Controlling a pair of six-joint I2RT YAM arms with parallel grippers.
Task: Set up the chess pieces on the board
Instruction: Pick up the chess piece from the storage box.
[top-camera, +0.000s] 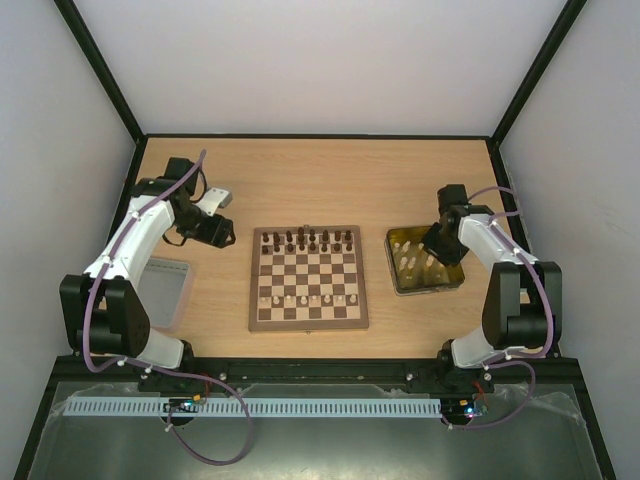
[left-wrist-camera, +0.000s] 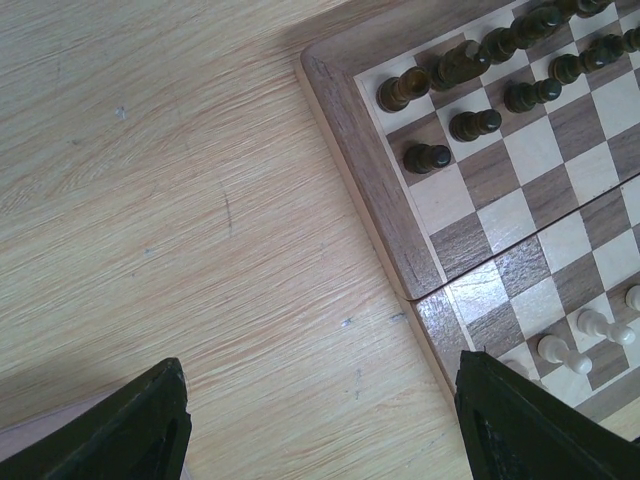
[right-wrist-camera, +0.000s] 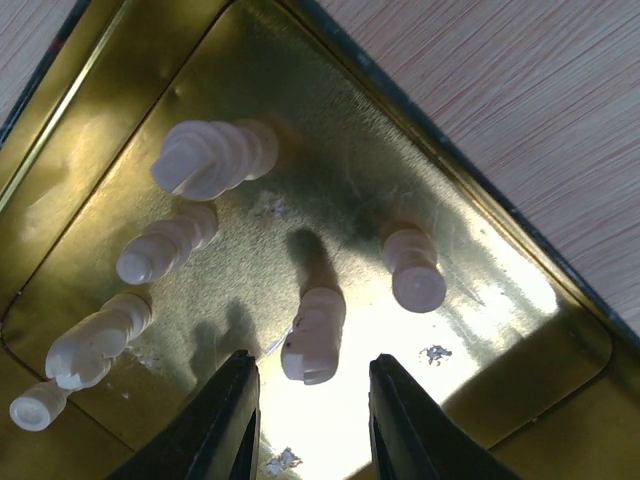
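I'm seeing matt, grainy wood on the table (left-wrist-camera: 200, 200), a smooth wooden board (left-wrist-camera: 370, 180) with a slight sheen, glossy dark pieces (left-wrist-camera: 427, 157), matt cream pieces (right-wrist-camera: 215, 158), and a shiny, scuffed yellow metal tray (right-wrist-camera: 380, 160).

One board (top-camera: 308, 322), one tray (top-camera: 427, 290), one lid (top-camera: 165, 290)
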